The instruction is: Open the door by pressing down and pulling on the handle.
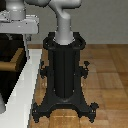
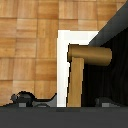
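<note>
The gripper [image 1: 19,26] stands apart; its pale body shows above the white frame [image 1: 25,80]. We count one handle [image 2: 90,55], a tan arm on one brass bar, against one dark door [image 2: 112,60]. One black pedestal [image 1: 64,67] stands on wooden floor [image 1: 107,75].

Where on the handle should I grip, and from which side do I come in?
Grip the handle's flat tan arm near its free end, away from the round brass bar joining it to the door. Come from above, one finger on each side, so you can push down and then pull. The wrist view already looks straight down on it; the fingertips show far apart along its bottom edge, so the gripper looks open.
</note>
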